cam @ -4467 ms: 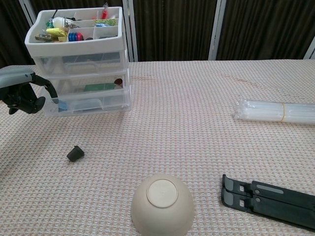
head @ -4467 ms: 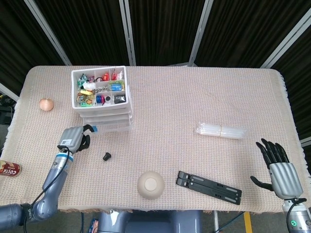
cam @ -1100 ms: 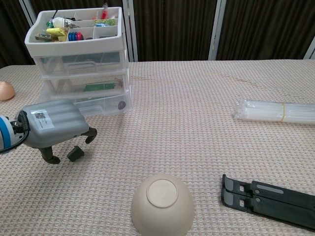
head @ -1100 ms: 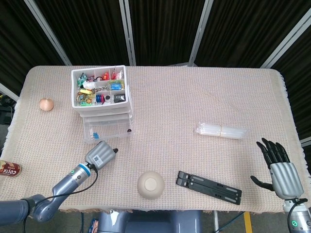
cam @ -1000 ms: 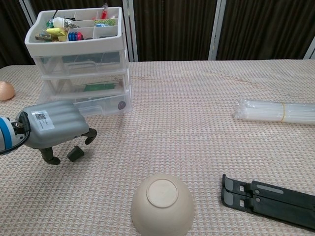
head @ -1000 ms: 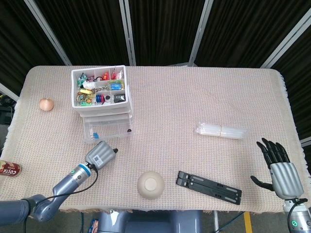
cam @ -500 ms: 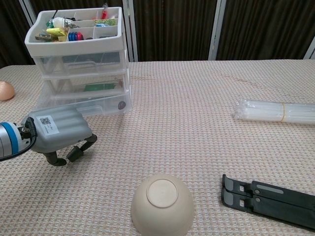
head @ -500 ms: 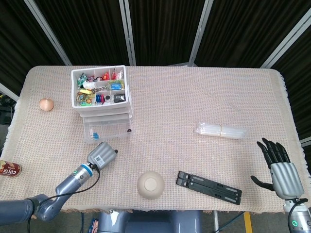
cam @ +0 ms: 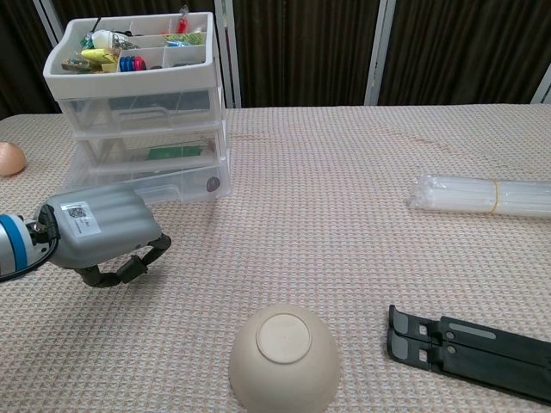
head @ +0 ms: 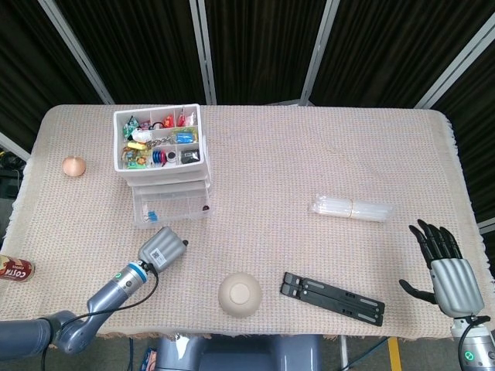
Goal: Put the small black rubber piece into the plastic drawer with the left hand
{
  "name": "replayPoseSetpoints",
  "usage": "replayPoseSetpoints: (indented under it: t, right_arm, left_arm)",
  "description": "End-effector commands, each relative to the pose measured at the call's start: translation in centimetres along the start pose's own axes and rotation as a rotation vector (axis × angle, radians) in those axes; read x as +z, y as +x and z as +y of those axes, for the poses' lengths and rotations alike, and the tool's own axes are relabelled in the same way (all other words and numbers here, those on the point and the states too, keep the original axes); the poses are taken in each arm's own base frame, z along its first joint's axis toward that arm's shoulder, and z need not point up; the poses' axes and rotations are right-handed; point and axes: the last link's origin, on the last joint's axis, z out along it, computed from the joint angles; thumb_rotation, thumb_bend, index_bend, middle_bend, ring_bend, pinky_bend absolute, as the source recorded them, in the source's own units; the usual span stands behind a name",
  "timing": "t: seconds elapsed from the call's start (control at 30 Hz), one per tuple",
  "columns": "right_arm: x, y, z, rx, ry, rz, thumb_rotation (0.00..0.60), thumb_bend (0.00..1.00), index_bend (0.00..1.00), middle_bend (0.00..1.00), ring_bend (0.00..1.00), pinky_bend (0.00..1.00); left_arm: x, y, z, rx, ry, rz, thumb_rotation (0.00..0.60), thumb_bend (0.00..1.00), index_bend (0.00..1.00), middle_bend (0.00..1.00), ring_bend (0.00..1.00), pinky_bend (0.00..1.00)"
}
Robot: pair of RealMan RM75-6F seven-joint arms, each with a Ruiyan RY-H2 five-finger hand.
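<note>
My left hand [head: 161, 249] hovers low over the cloth in front of the drawer unit, palm down. In the chest view, the left hand [cam: 99, 228] has its dark fingers [cam: 153, 249] curled in around the small black rubber piece [cam: 132, 268], which is pinched at table level. The head view hides the piece under the hand. The clear plastic drawer unit [head: 166, 197] stands behind it, with its bottom drawer [cam: 168, 185] pulled out a little. My right hand [head: 447, 267] rests open at the table's near right corner.
An upturned beige bowl [head: 240, 294] sits right of the left hand. A black folding stand [head: 332, 297] lies near the front edge and a pack of clear tubes [head: 352, 208] lies further back. A small round ball [head: 73, 165] and a can [head: 15, 269] are at the left.
The left hand came from the drawer down over the black piece. In the last half second its fingers closed in around the piece.
</note>
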Motion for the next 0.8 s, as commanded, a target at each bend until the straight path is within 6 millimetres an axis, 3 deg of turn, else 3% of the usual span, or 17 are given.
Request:
replayPoseSetpoints:
  t: [0.03,0.3,0.5,0.67,0.8]
  right_arm:
    - [0.0,0.0,0.0,0.0,0.0,-0.001,0.6,0.06,0.06,0.0,0.0,0.0]
    - [0.0,-0.1,0.0,-0.001,0.0,-0.003,0.6,0.06,0.06,0.0,0.0,0.0]
    - [0.0,-0.1,-0.1,-0.003,0.001,-0.004,0.6,0.06,0.06,0.0,0.0,0.0]
    - [0.1,-0.2,-0.1,-0.011,0.007,-0.003,0.6,0.06,0.06,0.0,0.0,0.0]
    - [0.0,-0.2,-0.1,-0.013,0.007,0.001,0.6,0.06,0.06,0.0,0.0,0.0]
  left_arm:
    - [-0.2,0.8,0.0,-0.004,-0.006,0.034,0.6,0.37,0.59,1.0,0.94,0.77]
    - [-1.4,4.3,-0.4,0.006,-0.013,0.192,0.6,0.37,0.6,1.0,0.94,0.77]
    - [-1.5,6.9,-2.9,-0.035,0.055,0.278,0.6,0.37,0.59,1.0,0.94,0.77]
    - [-0.9,8.3,-4.8,-0.092,0.124,0.314,0.6,0.37,0.59,1.0,0.94,0.77]
    - [0.2,8.0,-6.0,-0.081,0.164,0.296,0.6,0.38,0.59,1.0,0.94,0.77]
